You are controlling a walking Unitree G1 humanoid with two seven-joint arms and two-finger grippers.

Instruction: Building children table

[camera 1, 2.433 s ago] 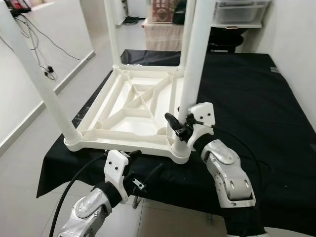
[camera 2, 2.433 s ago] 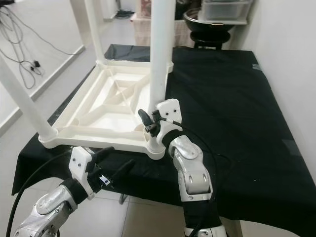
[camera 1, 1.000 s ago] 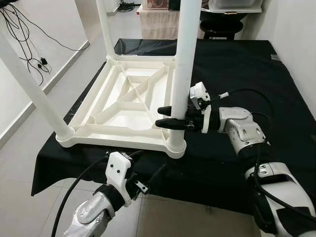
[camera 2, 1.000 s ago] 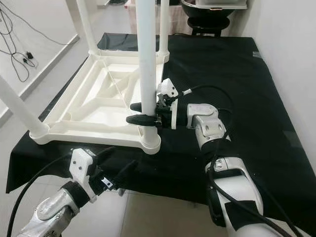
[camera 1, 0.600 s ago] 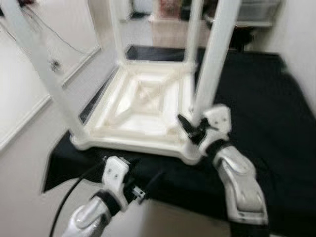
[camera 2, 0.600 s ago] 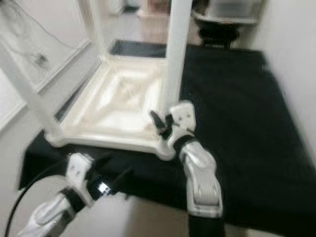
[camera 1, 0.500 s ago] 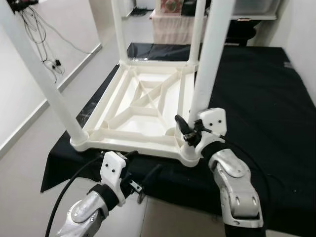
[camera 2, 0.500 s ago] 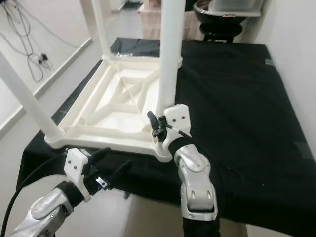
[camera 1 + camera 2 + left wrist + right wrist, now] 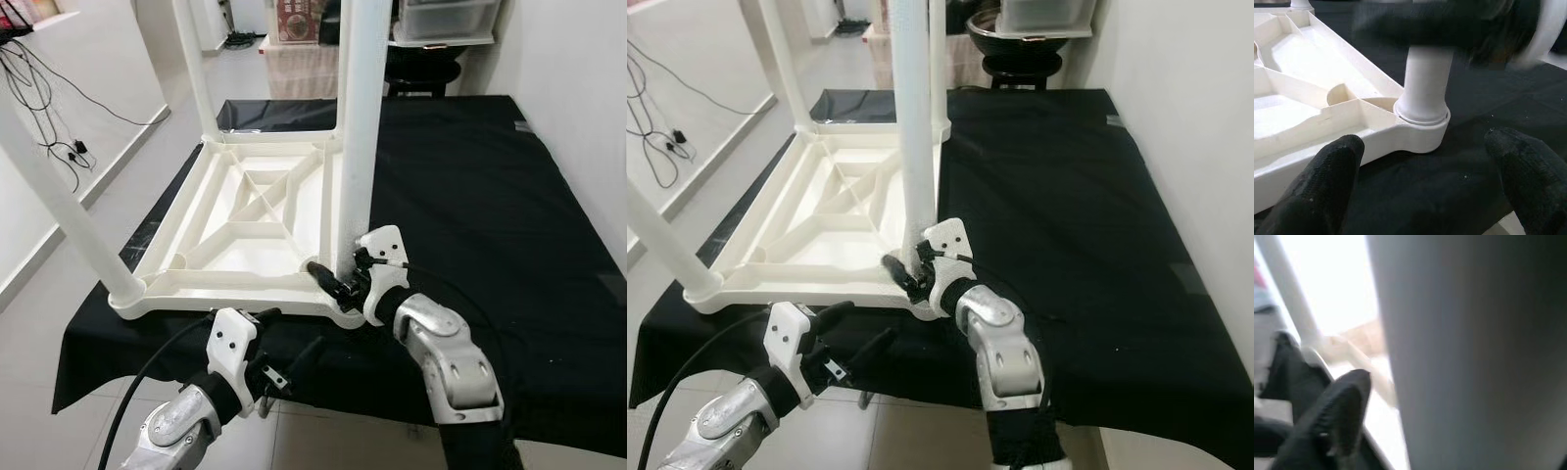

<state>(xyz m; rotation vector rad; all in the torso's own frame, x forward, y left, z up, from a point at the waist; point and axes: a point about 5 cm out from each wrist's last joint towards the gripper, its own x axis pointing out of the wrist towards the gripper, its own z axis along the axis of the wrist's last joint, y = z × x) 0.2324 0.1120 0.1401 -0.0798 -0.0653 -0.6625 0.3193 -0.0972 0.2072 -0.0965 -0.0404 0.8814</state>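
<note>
The white plastic children's table [image 9: 245,211] lies upside down on a black-covered table [image 9: 470,196], its legs standing upright. My right gripper [image 9: 338,279] is at the bottom of the near right leg [image 9: 361,127], just above its socket [image 9: 1422,122]. It is shut on that leg, which looms close in the right wrist view beside one black finger [image 9: 1342,416]. My left gripper [image 9: 284,338] hangs open just above the black table's front edge, short of the socket corner, with nothing between its fingers [image 9: 1327,186].
The near left leg [image 9: 59,206] and far left leg [image 9: 194,69] rise beside the bare floor. Cables [image 9: 39,98] hang on the left wall. A dark stool [image 9: 421,69] and storage boxes stand behind. A white wall runs close along the right.
Earlier my right arm reached in from the right with its fingers level around the leg; now the wrist sits in front of the leg, low by the socket. The left gripper has stayed open.
</note>
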